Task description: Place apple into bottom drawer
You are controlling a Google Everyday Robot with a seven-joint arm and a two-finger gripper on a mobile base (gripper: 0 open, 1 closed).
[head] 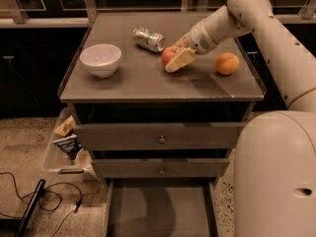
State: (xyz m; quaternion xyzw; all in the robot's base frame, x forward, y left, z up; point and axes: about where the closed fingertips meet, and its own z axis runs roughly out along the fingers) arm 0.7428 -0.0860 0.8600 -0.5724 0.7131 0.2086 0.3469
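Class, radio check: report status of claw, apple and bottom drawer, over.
Claw at apple on tabletop. Bottom drawer open below. Can, orange nearby.

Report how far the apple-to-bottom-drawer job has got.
Done: the bottom drawer stands pulled open. Under way: the hand is at the apple, which sits on the cabinet top. Left: lift the apple, carry it down, release it in the drawer.

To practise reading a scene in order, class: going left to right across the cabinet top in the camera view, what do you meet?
From the left: white bowl → can lying on its side → apple, with the pincer at its right side → orange fruit.
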